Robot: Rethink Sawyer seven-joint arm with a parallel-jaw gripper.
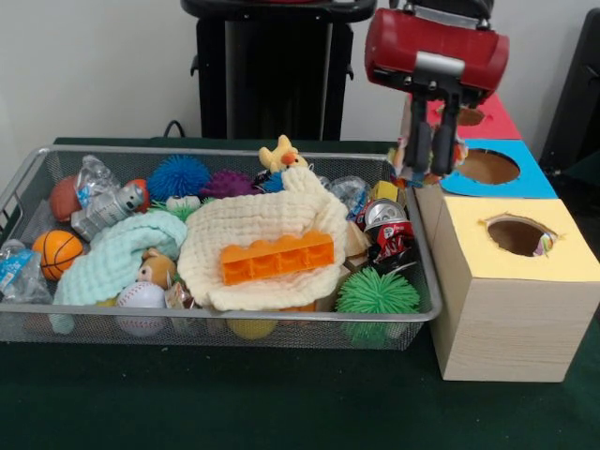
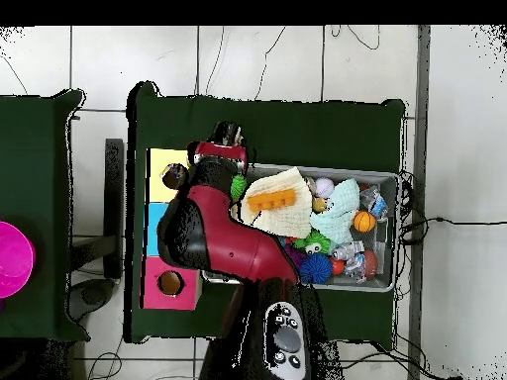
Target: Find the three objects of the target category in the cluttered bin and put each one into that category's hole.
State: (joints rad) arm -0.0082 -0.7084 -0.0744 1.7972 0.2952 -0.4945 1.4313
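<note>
My gripper [image 1: 434, 167] hangs near the wire bin's [image 1: 28, 178] right front corner and the yellow-topped box. Its two dark fingers stand close together on a small multicoloured toy [image 1: 408, 159], whose orange, green and blue bits show around them. In a row beside the bin stand three boxes with holes: a yellow top [image 1: 562, 258], a blue one and a red one [image 1: 497, 122]. Something colourful [image 1: 543, 246] shows inside the yellow hole. From overhead the gripper shows at the end of the red arm [image 2: 213, 233].
The bin holds an orange brick [image 1: 277, 257] on a cream cloth [image 1: 234, 225], a green spiky ball [image 1: 377, 293], a crushed can [image 1: 386, 223], a basketball [image 1: 57, 252], a baseball [image 1: 141, 298], a blue spiky ball [image 1: 178, 175], a yellow plush [image 1: 280, 154], a mint cloth [image 1: 112, 262].
</note>
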